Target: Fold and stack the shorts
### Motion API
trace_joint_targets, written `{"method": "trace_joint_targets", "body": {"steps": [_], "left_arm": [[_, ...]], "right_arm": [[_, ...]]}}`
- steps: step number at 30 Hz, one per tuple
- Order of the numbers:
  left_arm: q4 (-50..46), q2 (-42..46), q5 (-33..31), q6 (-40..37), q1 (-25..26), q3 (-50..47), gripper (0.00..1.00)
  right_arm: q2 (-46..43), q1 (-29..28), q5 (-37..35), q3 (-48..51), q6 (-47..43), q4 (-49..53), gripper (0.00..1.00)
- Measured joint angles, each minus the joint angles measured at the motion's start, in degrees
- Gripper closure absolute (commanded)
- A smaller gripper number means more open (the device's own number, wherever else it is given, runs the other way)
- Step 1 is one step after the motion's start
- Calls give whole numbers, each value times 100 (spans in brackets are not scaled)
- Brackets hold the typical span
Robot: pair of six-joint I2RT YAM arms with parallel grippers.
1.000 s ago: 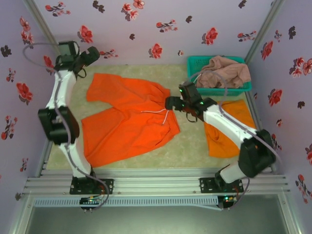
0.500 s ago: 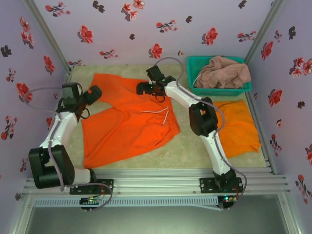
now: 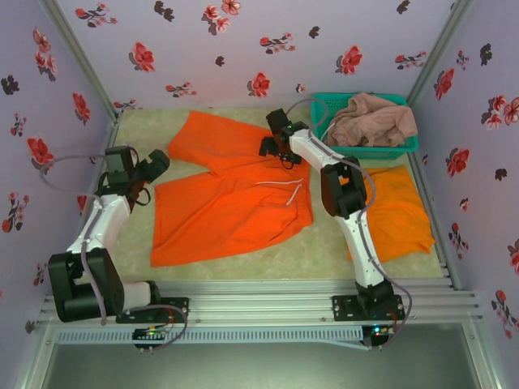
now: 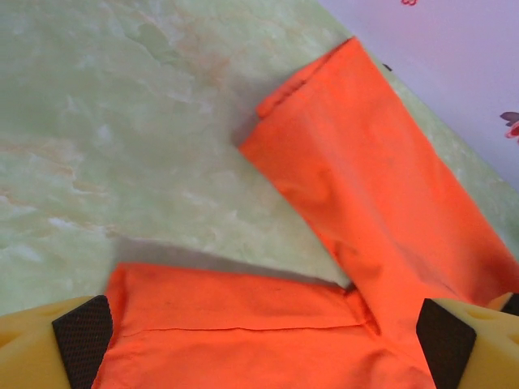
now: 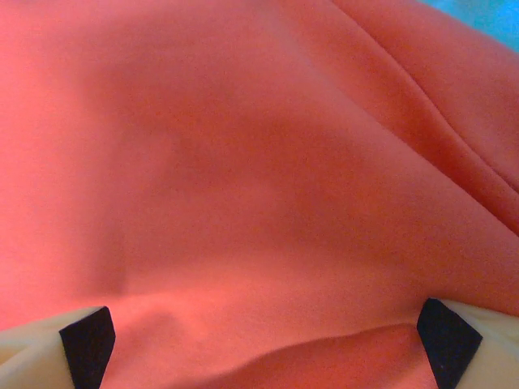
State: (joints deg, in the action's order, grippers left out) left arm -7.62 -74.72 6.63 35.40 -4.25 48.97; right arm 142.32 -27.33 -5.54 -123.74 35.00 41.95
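Overhead: pink shorts point(image 3: 373, 120) in teal basket point(image 3: 323, 109)

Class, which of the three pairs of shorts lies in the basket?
The pink-beige shorts, heaped in the teal basket. The spread-out orange shorts and the folded orange shorts at right lie on the table instead.

Teal bskt point(image 3: 365, 151) far rt; floral walls point(image 3: 243, 40).

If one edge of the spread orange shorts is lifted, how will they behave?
Probably floppy: the spread shorts lie flat with soft creases, so they would likely sag and drape from the held edge. Likely light, since the cloth looks thin. The loose drawstring would probably dangle or trail.
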Motion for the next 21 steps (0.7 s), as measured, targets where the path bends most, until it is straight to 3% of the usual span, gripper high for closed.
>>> {"method": "trace_joint_targets", "body": {"steps": [11, 17, 21], "left_arm": [[122, -647, 92, 179, 2, 131, 2], [214, -2262, 295, 153, 0, 1381, 25], [289, -3213, 487, 136, 0, 2083, 31]], "right_arm": [[-326, -17, 192, 363, 61, -188, 1], [-1792, -133, 463, 1582, 7, -800, 1], [-3047, -256, 625, 2468, -92, -1287, 1]]}}
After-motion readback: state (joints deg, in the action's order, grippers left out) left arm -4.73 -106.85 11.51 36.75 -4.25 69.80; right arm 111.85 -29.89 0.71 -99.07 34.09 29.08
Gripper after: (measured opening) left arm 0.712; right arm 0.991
